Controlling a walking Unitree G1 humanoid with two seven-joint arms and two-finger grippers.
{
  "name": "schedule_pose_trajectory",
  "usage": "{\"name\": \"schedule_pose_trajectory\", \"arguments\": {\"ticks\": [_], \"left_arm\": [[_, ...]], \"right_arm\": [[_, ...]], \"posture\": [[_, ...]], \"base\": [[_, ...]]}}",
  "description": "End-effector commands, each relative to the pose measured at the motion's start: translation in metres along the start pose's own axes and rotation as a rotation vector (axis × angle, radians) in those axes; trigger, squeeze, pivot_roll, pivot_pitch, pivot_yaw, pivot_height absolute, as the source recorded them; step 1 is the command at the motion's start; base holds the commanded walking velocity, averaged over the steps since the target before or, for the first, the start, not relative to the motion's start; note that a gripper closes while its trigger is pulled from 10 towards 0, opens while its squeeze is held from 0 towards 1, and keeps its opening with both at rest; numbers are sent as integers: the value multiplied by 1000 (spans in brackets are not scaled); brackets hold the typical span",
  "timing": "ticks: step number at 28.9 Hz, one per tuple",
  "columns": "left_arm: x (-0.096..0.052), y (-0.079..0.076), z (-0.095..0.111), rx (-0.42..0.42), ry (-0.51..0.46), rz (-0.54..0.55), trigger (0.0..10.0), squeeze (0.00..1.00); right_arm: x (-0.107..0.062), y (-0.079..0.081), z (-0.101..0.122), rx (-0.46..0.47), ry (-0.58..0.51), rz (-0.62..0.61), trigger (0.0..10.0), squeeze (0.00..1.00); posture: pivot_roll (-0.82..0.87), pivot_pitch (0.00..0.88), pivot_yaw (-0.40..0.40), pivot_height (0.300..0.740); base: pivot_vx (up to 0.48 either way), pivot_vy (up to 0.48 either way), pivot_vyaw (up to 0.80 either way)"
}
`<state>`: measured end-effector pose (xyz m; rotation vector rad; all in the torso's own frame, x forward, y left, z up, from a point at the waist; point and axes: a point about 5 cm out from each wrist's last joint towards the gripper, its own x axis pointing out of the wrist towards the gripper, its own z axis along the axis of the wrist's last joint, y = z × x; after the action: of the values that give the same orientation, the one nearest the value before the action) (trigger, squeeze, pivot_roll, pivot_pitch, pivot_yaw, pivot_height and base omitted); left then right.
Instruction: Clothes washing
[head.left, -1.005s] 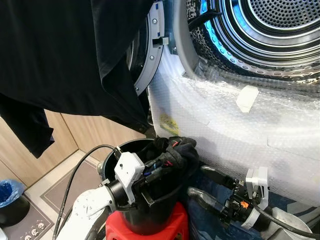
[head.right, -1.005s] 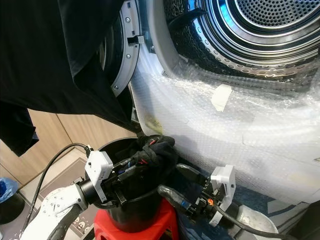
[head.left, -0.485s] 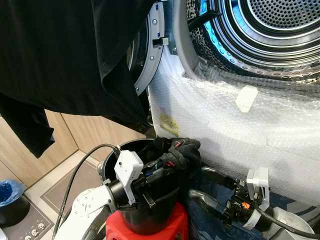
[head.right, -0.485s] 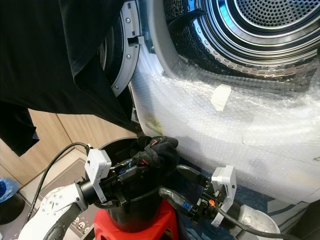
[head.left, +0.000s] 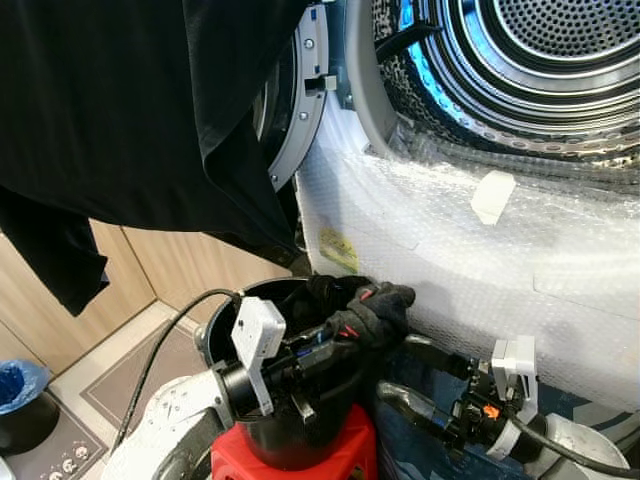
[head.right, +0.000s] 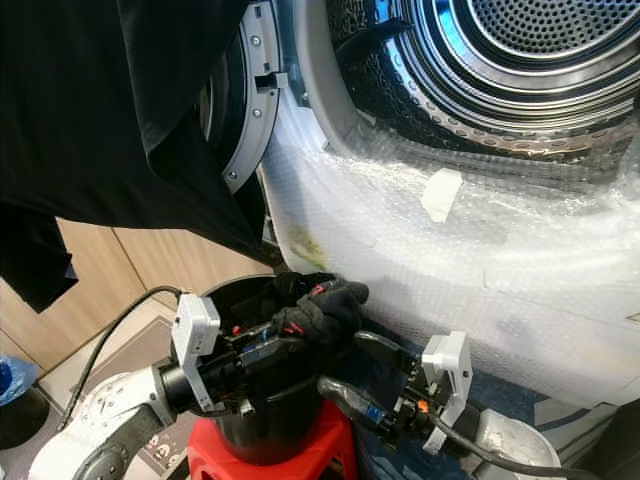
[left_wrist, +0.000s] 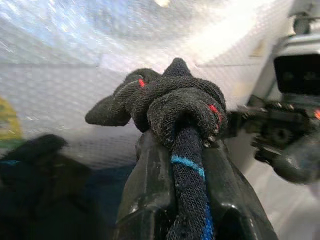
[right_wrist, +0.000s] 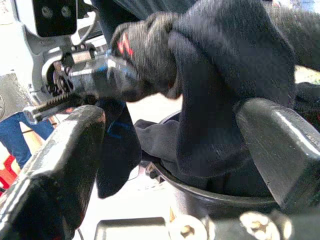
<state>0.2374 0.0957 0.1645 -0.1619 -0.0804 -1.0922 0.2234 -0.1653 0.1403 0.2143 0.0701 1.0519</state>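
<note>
Socks (head.left: 372, 308), a dark knotted bundle with red flecks and a blue stripe, sit clamped between the left gripper (head.left: 345, 330)'s two black fingers, held over the rim of the black bucket (head.left: 290, 440) on its side nearest the washer. In the left wrist view the knot (left_wrist: 175, 102) bulges past the fingertips; the tail running back between the fingers is cut off by the frame edge, so full length is unreadable. More dark laundry lies inside the bucket, too dark to separate into items. Bucket stands on a red stool (head.left: 340, 455), only its top corner in frame. Right gripper (head.right: 350, 365) is low, just beside the bucket, fingers spread apart with nothing between them; its wrist view is blurred, showing the sock bundle (right_wrist: 200, 75) and bucket rim (right_wrist: 220, 192) past the open fingers (right_wrist: 65, 155). Washing machine drum (head.left: 540, 50) is open above, perforated steel with blue light on the ribs, cropped at top and right. Bubble wrap (head.left: 480, 250) covers the machine front below the opening, with a tape patch on it. Black garment (head.left: 130, 110) hangs across the upper left, hiding most of the door (head.left: 305, 100).
</note>
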Motion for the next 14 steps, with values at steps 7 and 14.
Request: {"name": "schedule_pose_trajectory", "arguments": {"ticks": [7, 14], "left_arm": [[3, -13, 6, -143, -12, -111, 10000, 0], [-2, -23, 6, -269, 14, -209, 10000, 0]], "right_arm": [[6, 4, 2, -1, -4, 60, 10000, 0], [6, 11, 5, 50, -40, 127, 10000, 0]], "posture": [[-71, 0, 76, 740], [-69, 0, 80, 740]], "base": [[0, 0, 0], [0, 0, 0]]}}
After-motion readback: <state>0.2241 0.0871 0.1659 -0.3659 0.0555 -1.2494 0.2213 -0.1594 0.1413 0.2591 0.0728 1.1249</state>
